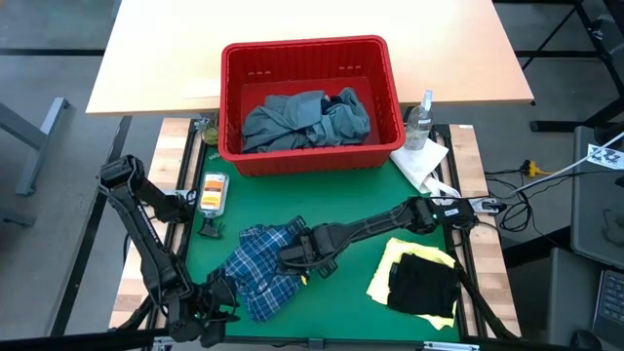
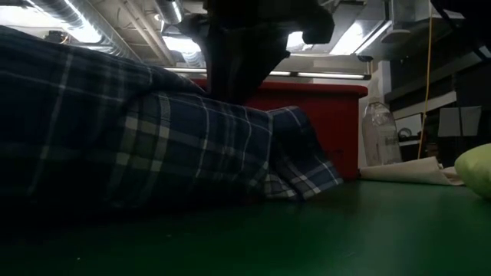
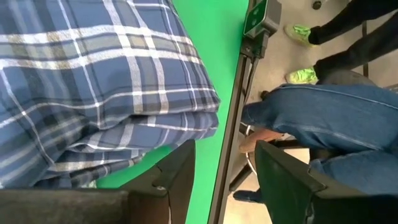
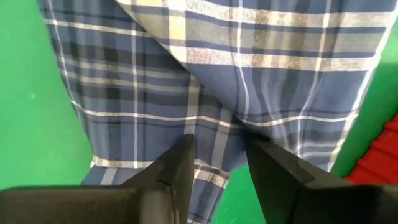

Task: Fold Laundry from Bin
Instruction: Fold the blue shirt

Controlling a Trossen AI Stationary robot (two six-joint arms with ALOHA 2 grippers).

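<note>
The plaid shirt (image 1: 261, 265) lies crumpled on the green bench (image 1: 351, 200), its long axis running diagonally from the near-left edge up toward the middle, in the high view. The right end effector (image 1: 292, 259) sits on the shirt's far-right part at the end of an arm stretched low across the bench from the right; the left end effector (image 1: 216, 302) rests at the shirt's near-left corner, its arm folded along the left edge. Beyond them the bin (image 1: 310, 54) holds a grey-blue garment (image 1: 302, 119). A dark navy garment (image 1: 423, 284) lies on a yellow one (image 1: 402, 255) at the near right.

In the low view the shirt (image 2: 153, 146) fills the left, with the red bin (image 2: 334, 115) behind.

The left wrist view shows its fingers (image 3: 177, 177) parted, released, just beside the shirt's edge (image 3: 99, 81).

The right wrist view shows its fingers (image 4: 180, 168) parted over a fold of the shirt (image 4: 236, 74), pressing into the cloth without pinching it.
</note>
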